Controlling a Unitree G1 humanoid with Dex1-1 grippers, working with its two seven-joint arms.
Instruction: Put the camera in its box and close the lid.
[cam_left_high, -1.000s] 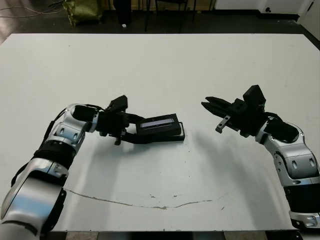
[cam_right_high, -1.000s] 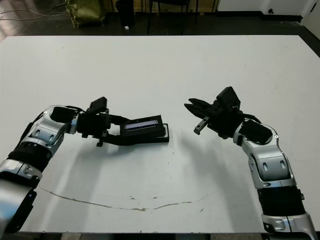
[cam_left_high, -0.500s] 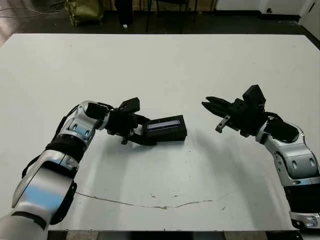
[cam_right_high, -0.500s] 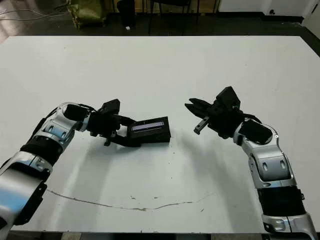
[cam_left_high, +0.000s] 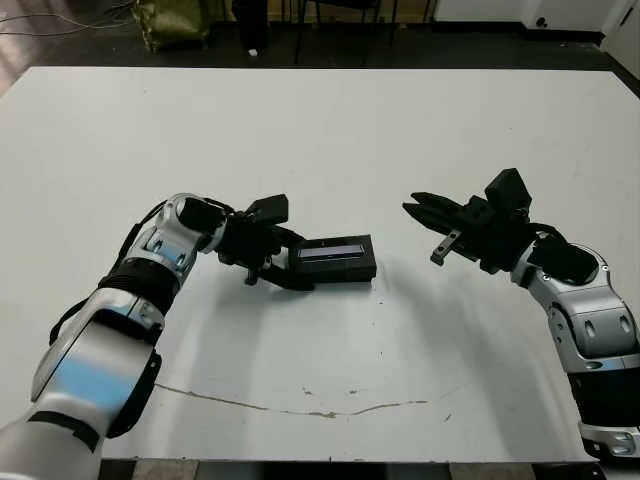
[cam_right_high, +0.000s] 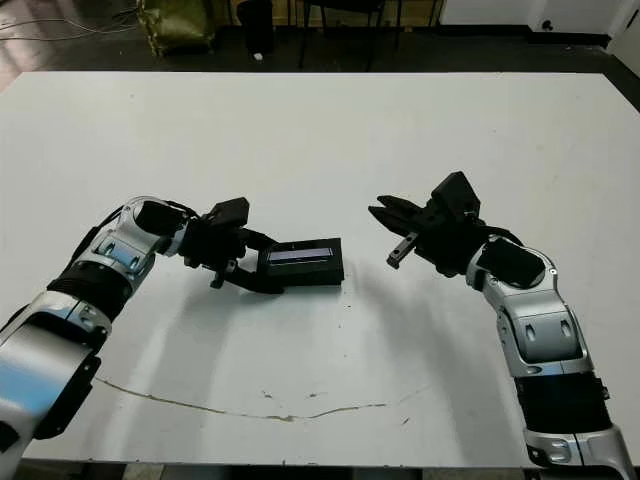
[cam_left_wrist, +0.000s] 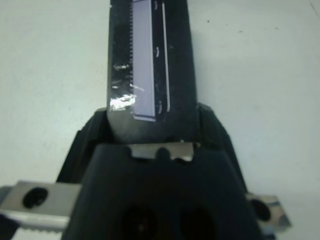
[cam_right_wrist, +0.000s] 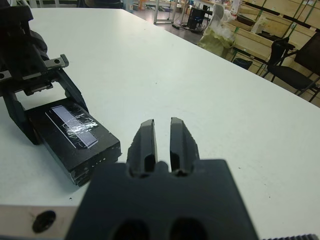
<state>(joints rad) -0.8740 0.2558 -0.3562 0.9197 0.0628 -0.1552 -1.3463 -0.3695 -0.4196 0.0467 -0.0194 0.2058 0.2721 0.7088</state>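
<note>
The lid (cam_left_high: 335, 250), a black slab with a pale strip, lies flat on top of the black box (cam_left_high: 342, 271) near the table's middle. My left gripper (cam_left_high: 303, 266) is shut on the lid's left end, one finger on each long side, as the left wrist view shows around the lid (cam_left_wrist: 150, 60). The camera is hidden. My right gripper (cam_left_high: 410, 203) hovers to the right of the box, apart from it, shut with nothing in it. The right wrist view shows its fingers (cam_right_wrist: 146, 137) nearly touching, with the closed box (cam_right_wrist: 95, 152) beyond.
The white table (cam_left_high: 320, 130) has a thin dark crack line (cam_left_high: 300, 405) near its front edge. Chairs and a yellowish bag (cam_left_high: 170, 18) stand on the dark floor past the far edge.
My left gripper has moved right and lowered the tilted lid until it lies flat on the box. The right arm has not moved.
</note>
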